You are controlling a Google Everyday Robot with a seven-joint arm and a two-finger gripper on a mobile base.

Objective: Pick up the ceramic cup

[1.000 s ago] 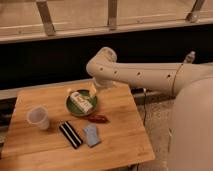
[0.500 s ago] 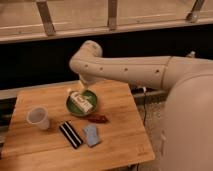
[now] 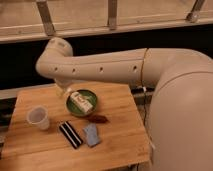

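Gripper (image 3: 65,92) high, in view near green plate (image 3: 93,96) left rim; open or closed, cannot tell. Down-left of gripper, apart: ceramic cup (image 3: 38,117), upright on wood-grain tabletop (image 3: 120,135); whitish, tapered, round-rimmed, handleless.

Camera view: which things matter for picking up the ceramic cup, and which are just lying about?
For the job: ceramic cup, left on the table; gripper, high, in view near the left rim of the green plate, apart from the cup.
Lying about: green plate holding a white packet, reddish item, black striped bar, blue-grey pad.
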